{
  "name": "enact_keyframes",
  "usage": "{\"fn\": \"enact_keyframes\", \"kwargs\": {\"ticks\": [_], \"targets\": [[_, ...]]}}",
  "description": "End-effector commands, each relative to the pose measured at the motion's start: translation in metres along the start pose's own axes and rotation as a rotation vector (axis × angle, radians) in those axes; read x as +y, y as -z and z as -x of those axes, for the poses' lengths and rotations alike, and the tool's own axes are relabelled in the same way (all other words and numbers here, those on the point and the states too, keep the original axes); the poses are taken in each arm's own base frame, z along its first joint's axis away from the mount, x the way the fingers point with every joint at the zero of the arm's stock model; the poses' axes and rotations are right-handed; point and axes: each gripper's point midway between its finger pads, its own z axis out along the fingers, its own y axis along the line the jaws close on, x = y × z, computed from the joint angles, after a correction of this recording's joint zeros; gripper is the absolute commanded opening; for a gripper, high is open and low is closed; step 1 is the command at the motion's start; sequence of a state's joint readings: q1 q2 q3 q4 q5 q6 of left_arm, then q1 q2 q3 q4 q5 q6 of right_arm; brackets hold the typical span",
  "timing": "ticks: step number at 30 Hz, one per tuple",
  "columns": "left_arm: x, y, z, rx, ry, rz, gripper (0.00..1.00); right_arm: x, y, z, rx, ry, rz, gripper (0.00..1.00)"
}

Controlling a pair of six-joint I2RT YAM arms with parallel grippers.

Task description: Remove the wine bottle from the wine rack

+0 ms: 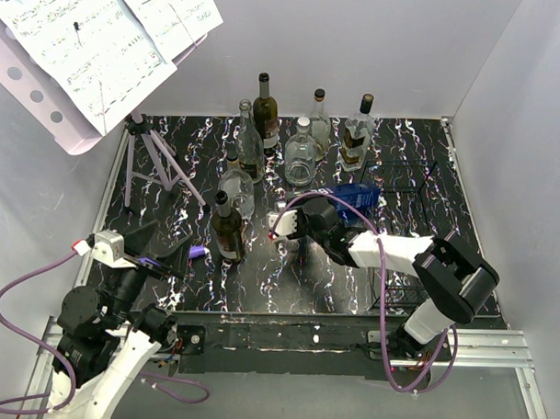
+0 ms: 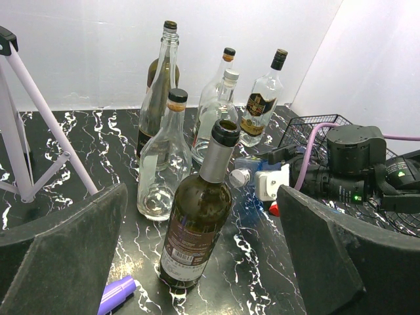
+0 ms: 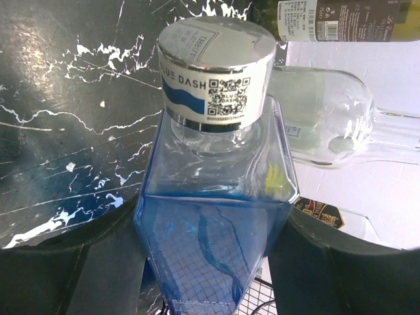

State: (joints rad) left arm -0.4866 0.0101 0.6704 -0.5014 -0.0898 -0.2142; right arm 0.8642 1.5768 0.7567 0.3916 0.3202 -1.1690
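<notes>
Above the table (image 1: 259, 287), we see the right gripper (image 1: 306, 203) reaching in from the right side, its jaws still mostly open on the wine bottle (image 1: 360, 196), a square blue-glass one. The bottle lies on its side at the left edge of the wine rack (image 1: 412, 177), with its long axis roughly left to right and its cap toward the wrist. We judge the way out to be leftward along that axis. On that side a dark bottle (image 1: 228, 231) and a clear bottle (image 1: 236, 191) stand near, and more bottles stand behind. The left gripper (image 1: 168, 248) sits well apart by its base, jaws wide and empty, a purple marker (image 1: 197, 253) just beside it, so the right arm is the nearer. From the left wrist, the left gripper (image 2: 197, 262) frames the dark bottle (image 2: 200, 216), with the wine bottle (image 2: 253, 163) low behind it and the wine rack (image 2: 308, 125) beyond. From the right wrist, the right gripper (image 3: 213, 252) has a finger against each side of the wine bottle (image 3: 216, 216), silver cap toward us. Rack mesh shows through the glass, so we judge it not yet off.
</notes>
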Motion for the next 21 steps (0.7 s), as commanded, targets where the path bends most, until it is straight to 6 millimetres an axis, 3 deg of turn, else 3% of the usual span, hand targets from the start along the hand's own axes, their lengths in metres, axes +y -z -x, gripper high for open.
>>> {"fn": "enact_keyframes", "kwargs": {"ticks": [1,14,21], "targets": [[0.0,0.002,0.004,-0.009,0.003,0.002,0.98,-0.081,0.022,0.036,-0.095,-0.047,-0.234,0.21],[0.0,0.002,0.004,-0.006,0.003,0.001,0.98,-0.092,0.042,0.066,-0.182,-0.087,-0.277,0.19],[-0.001,0.002,0.004,-0.005,0.003,-0.002,0.98,-0.106,0.067,0.083,-0.282,-0.222,-0.297,0.15]]}}
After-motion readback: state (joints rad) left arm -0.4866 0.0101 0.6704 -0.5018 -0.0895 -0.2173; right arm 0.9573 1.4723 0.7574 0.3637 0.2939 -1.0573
